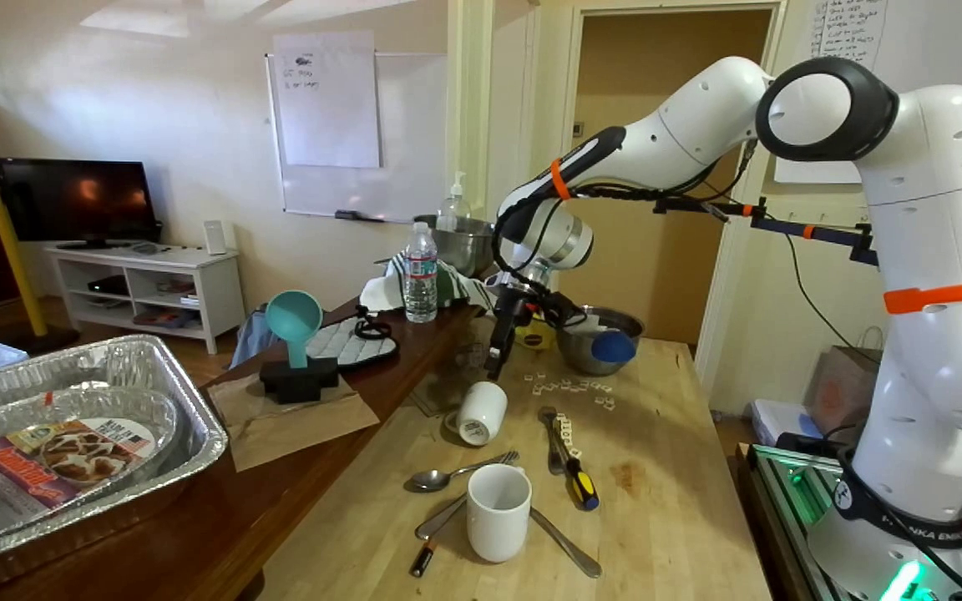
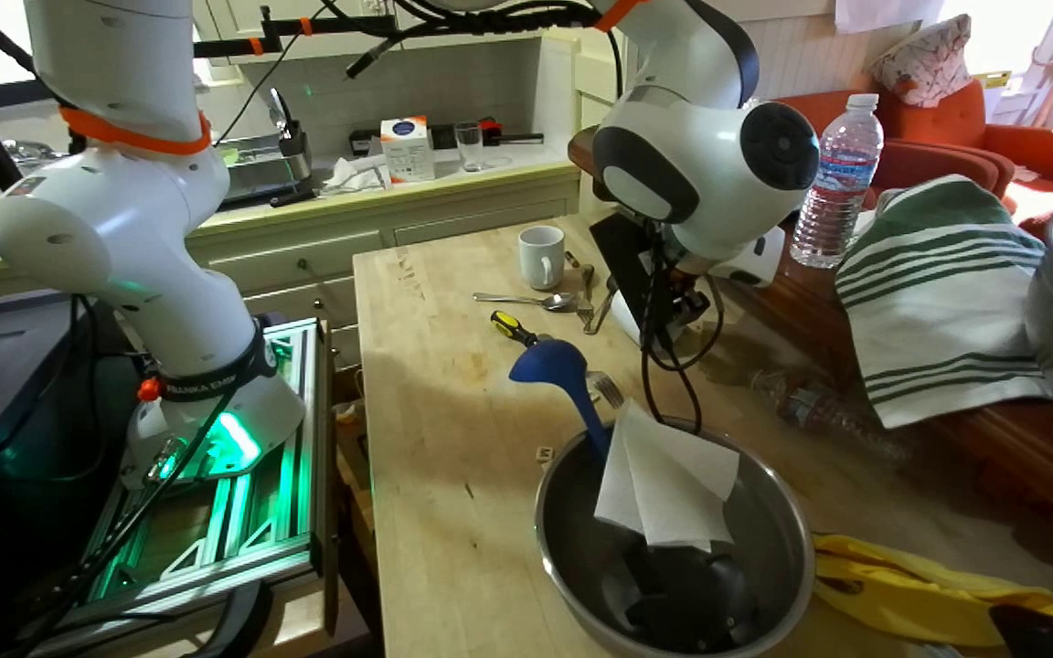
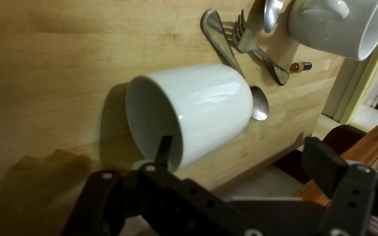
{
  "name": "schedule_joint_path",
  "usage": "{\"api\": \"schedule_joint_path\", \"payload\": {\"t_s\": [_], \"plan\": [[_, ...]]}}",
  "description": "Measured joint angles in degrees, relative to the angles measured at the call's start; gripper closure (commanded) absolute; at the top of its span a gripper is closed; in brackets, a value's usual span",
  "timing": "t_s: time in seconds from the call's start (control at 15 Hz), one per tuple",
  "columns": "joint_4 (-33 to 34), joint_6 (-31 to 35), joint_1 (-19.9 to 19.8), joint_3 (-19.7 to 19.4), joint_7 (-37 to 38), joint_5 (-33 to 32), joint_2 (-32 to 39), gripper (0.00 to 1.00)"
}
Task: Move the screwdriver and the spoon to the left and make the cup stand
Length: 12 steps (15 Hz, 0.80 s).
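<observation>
- Nearest the arm's end, the gripper (image 3: pixel 238 146) is released: its fingers stand well spread and nothing is held between them. One finger (image 3: pixel 164 147) reaches across the mouth of the white cup (image 3: pixel 195 108) in the wrist view; whether it is inside, I can't tell.
- Standing the cup up seems to be the step in hand. I would slip one finger just within the rim, the other along the outer wall, squeeze gently, then raise the mouth end and let the base edge pivot on the table (image 3: pixel 44 82). Letting go should wait until the base sits flat; such smooth, round sides may slip or roll.
- The cup lies on its side just below the gripper: plain, glossy, greyish inside, narrowing to a rounded base. Its underside faces the cutlery, and what looks like a handle shows in an exterior view.
- Just past that base, near but apart, lie a spoon (image 1: pixel 437 479) and a fork (image 3: pixel 246 42); the cup's swing should miss both.
- Farther along, toward the robot's base, rests the yellow-and-black screwdriver (image 1: pixel 579 478).
- Farthest, a white mug (image 1: pixel 496 513) stands upright with another spoon (image 2: pixel 556 301) just beside it; which spoon is meant, I can't say.
</observation>
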Motion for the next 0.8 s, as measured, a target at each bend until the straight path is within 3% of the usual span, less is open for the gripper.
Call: {"api": "schedule_joint_path", "payload": {"t_s": [0.6,0.73,0.8], "plan": [[2.83,-2.17,0.0,1.01,0.0,-0.01,3.41,0.02],[3.25,-2.3,0.0,1.07,0.0,-0.04,3.91,0.11],[3.45,-2.54,0.0,1.09,0.0,-0.04,4.16,0.21]]}}
